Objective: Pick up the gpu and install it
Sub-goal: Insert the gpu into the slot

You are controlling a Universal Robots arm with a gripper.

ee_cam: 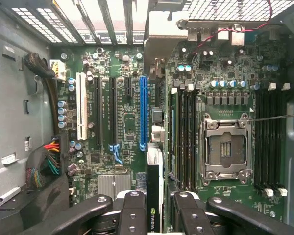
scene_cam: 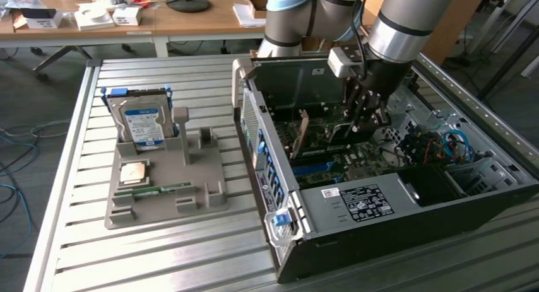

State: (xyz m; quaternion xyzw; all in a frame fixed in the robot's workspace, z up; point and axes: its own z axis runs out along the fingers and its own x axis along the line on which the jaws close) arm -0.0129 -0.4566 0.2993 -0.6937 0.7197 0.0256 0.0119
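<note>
One slip matters here: the jaws are clamped on the gpu (ee_cam: pixel 155 169), held on edge just beside the blue slot (ee_cam: pixel 143 112) and seemingly not seated. Pressed down off that slot's line, its contacts could jam or scrape the motherboard (ee_cam: pixel 127 127) beside the slot.

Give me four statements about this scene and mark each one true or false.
1. The gripper holds the gpu inside the case. True.
2. The hard drive lies flat on the tray. False: it stands upright in the tray.
3. A memory stick lies on the tray. True.
4. The case is closed. False: its side is open and the board shows.
</note>
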